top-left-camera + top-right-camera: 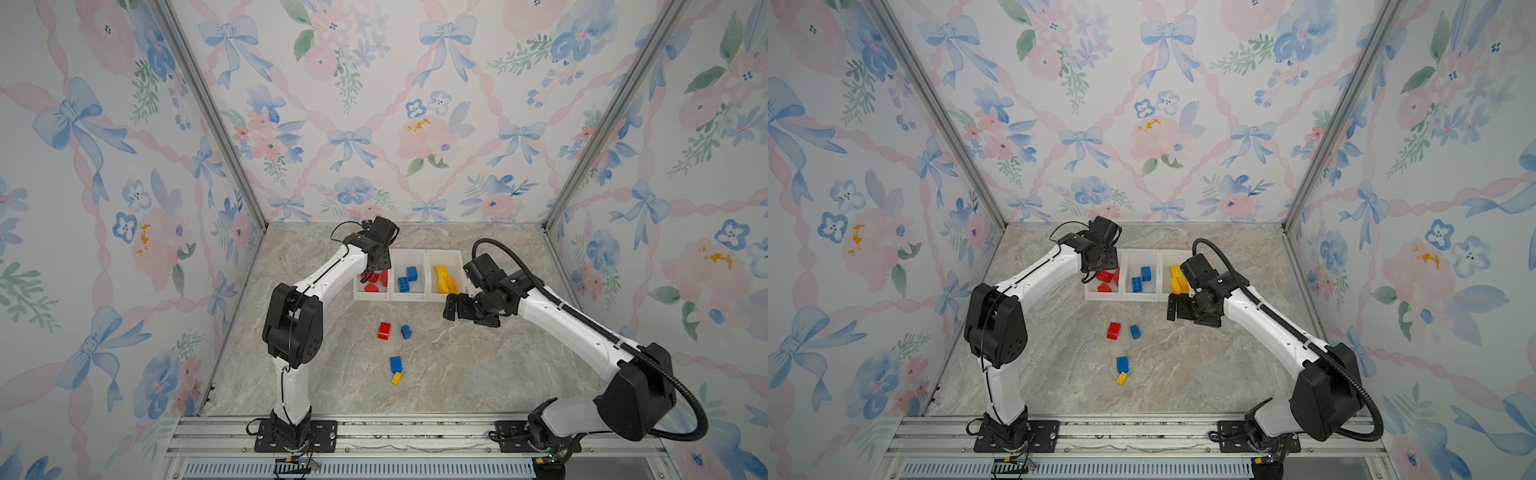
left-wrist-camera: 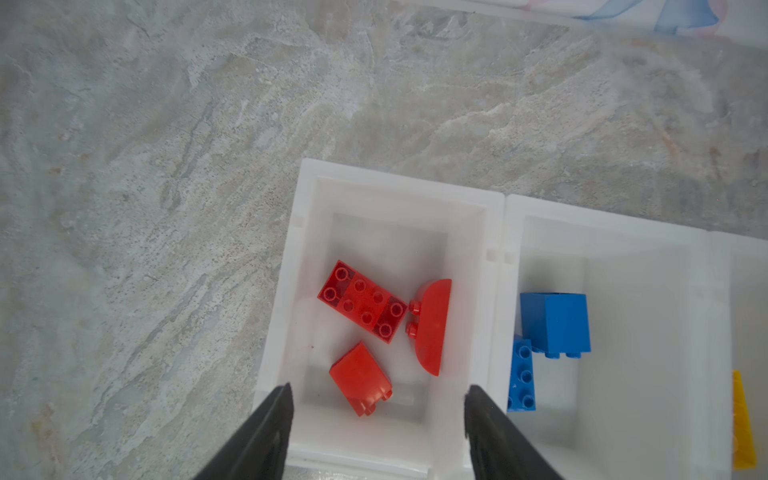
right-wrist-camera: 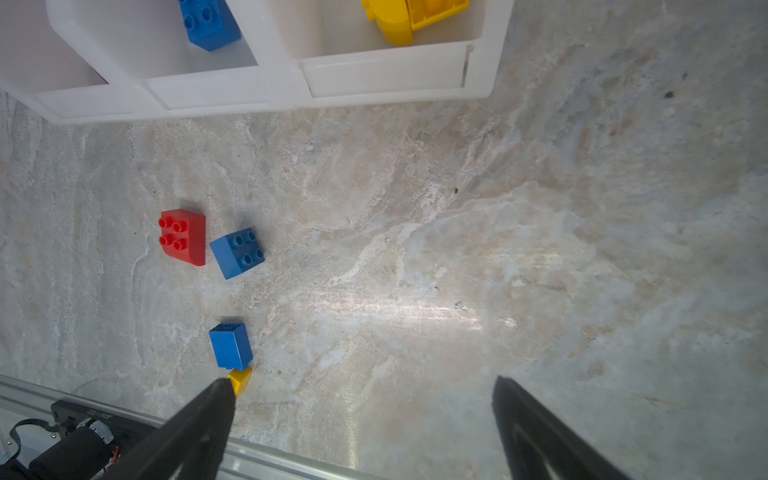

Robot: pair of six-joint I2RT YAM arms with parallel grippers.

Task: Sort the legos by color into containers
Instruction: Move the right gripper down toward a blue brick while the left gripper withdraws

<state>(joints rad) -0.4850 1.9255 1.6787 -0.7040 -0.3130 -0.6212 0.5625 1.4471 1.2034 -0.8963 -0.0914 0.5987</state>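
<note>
Marble-patterned counter (image 1: 478,365) is carrying four loose legos before the containers (image 1: 409,296); farthest out from them, a yellow lego (image 1: 396,377) is touching a blue lego (image 1: 395,364); nearer them, a red lego (image 1: 384,331) is sitting beside a small blue lego (image 1: 406,331); right jaws are hanging spread and empty just before the yellow-holding bin (image 3: 386,70); left jaws are standing parted, empty, over the red-holding bin (image 2: 390,178).

Three walls covered in pastel wallpaper (image 1: 374,104) of blue bows, pink ribbons and flowers enclose a grey-beige marble-patterned tabletop (image 1: 478,374). Silver metal posts (image 1: 212,112) run up the two back corners. A metal rail (image 1: 415,434) crosses the near edge. Lighting is soft and even.
</note>
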